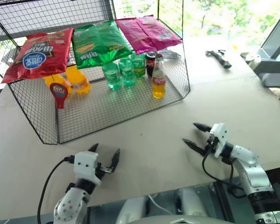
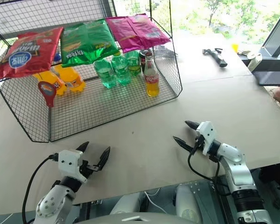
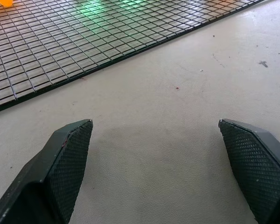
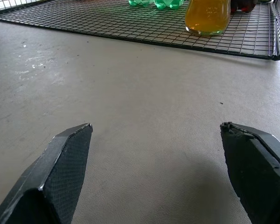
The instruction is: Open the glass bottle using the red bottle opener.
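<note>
Little lettering can be read with certainty. On the red snack bag (image 1: pixel 38 52), lying at the far left on top of the wire rack (image 1: pixel 107 109), a blue oval logo with white characters is seen, upside down; the characters cannot be made out. White print is carried by the green snack bag (image 1: pixel 99 43) beside it, also inverted and not legible. A red label with white script is borne by the glass bottle (image 1: pixel 158 77) at the right of the rack floor; the script cannot be read. No logo is seen on the red bottle opener (image 1: pixel 59 93) at the left; no word on it can be read.
</note>
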You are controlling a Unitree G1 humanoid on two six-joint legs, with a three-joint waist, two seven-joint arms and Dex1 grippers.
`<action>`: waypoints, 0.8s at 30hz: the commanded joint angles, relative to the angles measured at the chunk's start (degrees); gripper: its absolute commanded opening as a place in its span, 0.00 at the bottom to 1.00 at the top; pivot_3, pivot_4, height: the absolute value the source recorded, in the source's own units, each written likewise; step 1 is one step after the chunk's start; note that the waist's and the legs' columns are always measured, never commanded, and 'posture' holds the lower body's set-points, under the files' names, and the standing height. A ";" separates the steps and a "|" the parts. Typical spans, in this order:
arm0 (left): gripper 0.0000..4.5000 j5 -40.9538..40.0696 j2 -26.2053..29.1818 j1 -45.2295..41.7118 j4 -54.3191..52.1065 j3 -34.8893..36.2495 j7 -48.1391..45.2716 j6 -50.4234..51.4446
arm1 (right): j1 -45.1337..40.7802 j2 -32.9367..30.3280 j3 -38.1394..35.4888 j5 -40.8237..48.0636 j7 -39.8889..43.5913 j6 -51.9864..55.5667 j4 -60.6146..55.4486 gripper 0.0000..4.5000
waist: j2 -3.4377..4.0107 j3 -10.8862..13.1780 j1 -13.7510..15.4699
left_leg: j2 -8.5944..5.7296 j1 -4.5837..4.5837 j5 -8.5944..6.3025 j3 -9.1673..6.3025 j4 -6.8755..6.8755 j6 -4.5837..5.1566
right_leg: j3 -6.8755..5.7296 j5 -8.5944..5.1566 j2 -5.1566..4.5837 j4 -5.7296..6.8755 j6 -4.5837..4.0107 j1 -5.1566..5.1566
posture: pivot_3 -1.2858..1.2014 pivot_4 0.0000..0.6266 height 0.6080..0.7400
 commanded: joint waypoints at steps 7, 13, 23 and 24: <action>1.00 0.76 0.62 -0.91 5.21 -0.66 -1.20 -0.18 | 0.85 0.69 2.46 -1.27 0.36 -0.30 0.95 0.98 | 0.24 -0.22 0.16 | -0.01 0.00 0.01 0.01 0.15 -0.01 | 0.00 0.01 0.01 0.14 -0.01 0.01 | 0.52 0.24 1.00; 1.00 0.89 0.59 -1.74 6.48 1.01 -0.08 -1.81 | 0.80 0.67 2.79 -1.25 0.47 -0.44 0.87 0.98 | 0.23 -0.25 0.12 | -0.04 0.03 0.01 0.05 0.47 -0.01 | 0.04 0.00 0.03 0.53 -0.01 0.01 | 0.52 0.24 1.00; 1.00 0.50 0.90 -2.07 7.43 1.36 -0.40 -3.36 | 0.33 0.63 3.19 -1.39 0.42 -0.80 1.32 0.98 | 0.16 -0.29 0.09 | -0.04 0.13 0.08 0.06 0.57 -0.11 | 0.05 0.00 0.10 0.83 -0.02 0.01 | 0.52 0.24 1.00; 1.00 0.50 1.00 -2.15 7.51 1.36 -0.52 -3.53 | 0.21 0.65 3.30 -1.59 0.37 -0.92 1.53 0.98 | 0.15 -0.30 0.09 | -0.04 0.13 0.09 0.06 0.57 -0.11 | 0.05 0.00 0.10 0.83 -0.02 0.01 | 0.52 0.24 1.00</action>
